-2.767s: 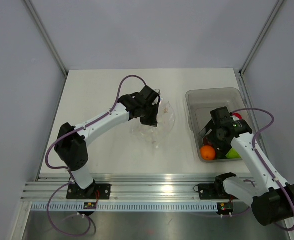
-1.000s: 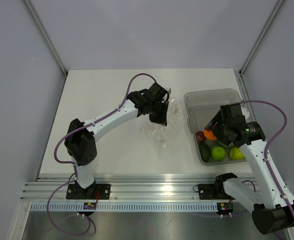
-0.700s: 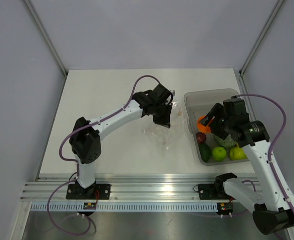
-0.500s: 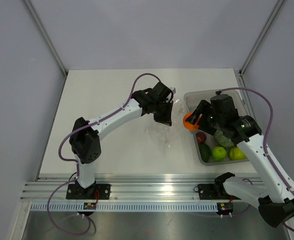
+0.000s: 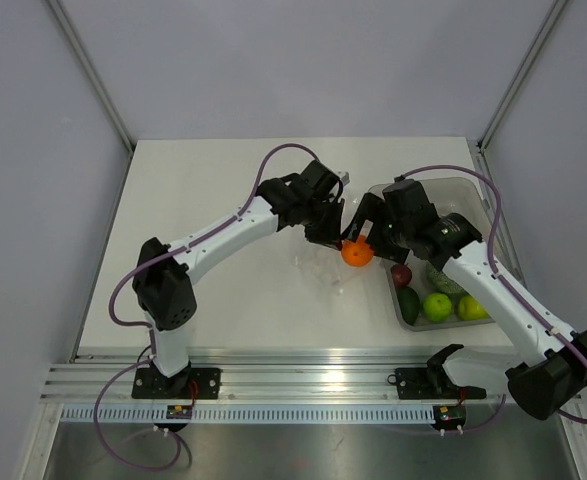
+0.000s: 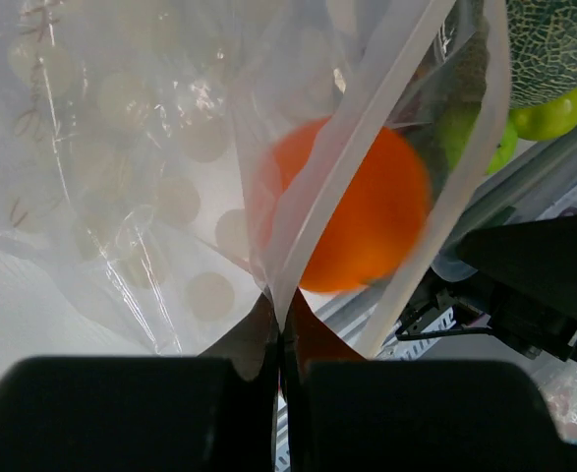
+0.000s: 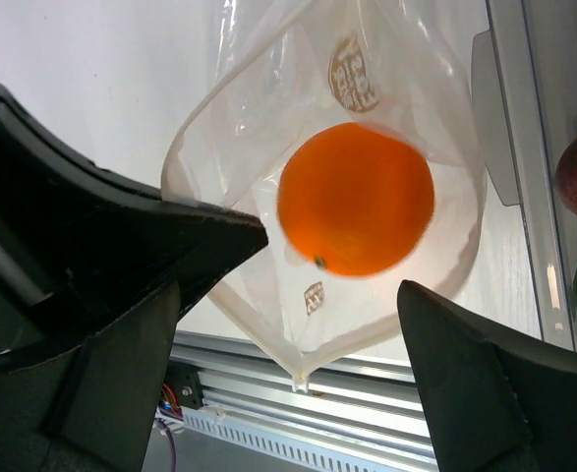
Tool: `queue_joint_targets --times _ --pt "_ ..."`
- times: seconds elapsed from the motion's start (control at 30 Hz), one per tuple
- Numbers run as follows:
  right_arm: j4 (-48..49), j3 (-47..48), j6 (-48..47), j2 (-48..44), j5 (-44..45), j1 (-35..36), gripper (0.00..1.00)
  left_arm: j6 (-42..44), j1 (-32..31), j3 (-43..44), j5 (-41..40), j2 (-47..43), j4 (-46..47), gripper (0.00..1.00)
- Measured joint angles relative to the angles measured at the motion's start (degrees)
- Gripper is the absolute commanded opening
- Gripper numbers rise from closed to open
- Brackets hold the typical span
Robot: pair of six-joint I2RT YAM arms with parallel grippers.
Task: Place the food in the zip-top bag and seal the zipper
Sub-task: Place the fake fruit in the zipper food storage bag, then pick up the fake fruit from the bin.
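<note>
My left gripper (image 5: 323, 226) is shut on the zipper rim of the polka-dot zip-top bag (image 5: 323, 268) and holds its mouth open toward the tub. In the left wrist view the rim strip (image 6: 367, 128) runs up from my shut gripper (image 6: 283, 339). The orange (image 5: 357, 253) sits in the bag mouth, seen through the plastic (image 6: 352, 221). My right gripper (image 5: 363, 238) is open just above it. In the right wrist view the orange (image 7: 355, 197) lies loose inside the bag (image 7: 268, 128), and my gripper (image 7: 288, 290) does not touch it.
The grey tub (image 5: 443, 192) stands to the right. It holds a dark red plum (image 5: 401, 274), a dark green fruit (image 5: 409, 300), two green rounds (image 5: 436, 306) and a netted melon (image 5: 443, 276). The two arms are close together over the bag.
My right gripper lifted the orange out of the tub, carried it left to the bag mouth and opened. The orange is now loose in the bag. My left gripper kept its hold on the rim.
</note>
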Motion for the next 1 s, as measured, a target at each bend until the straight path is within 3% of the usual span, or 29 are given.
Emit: queue_joint_targets --times 0.27,0.37,0.4,0.5,0.6,0.67,0.87,1.0 --pt "-3.3 0.2 -0.2 -3.2 5.5 0.0 0.95 -0.1 0.2 0.0 2.0 -1.5 0.2 0.00" --pt "-5.7 0.2 -0.2 -5.8 8.6 0.0 0.80 -0.1 0.3 0.0 2.2 -1.5 0.2 0.00" --pt "-6.6 0.2 0.0 -6.6 9.8 0.0 0.70 -0.1 0.4 0.0 2.2 -1.5 0.2 0.00" --pt "-9.8 -0.3 1.3 -8.1 13.7 0.0 0.63 -0.1 0.6 -0.1 2.1 -1.8 0.1 0.00" --pt "-13.0 -3.5 3.4 -10.5 16.7 -0.5 0.66 0.0 0.9 -0.7 1.7 -2.7 -0.1 0.00" --pt "-15.0 -6.8 4.8 -12.4 17.3 -2.2 0.76 0.0 1.2 -1.2 1.4 -3.5 -0.2 0.00" --pt "-16.1 -17.8 6.2 -15.4 13.6 -12.0 0.83 0.0 1.8 -1.2 0.9 -4.7 -0.3 0.00" --pt "-15.0 -21.2 6.2 -13.3 10.8 -13.8 0.86 0.0 1.9 -1.3 0.9 -4.7 -0.3 0.00"
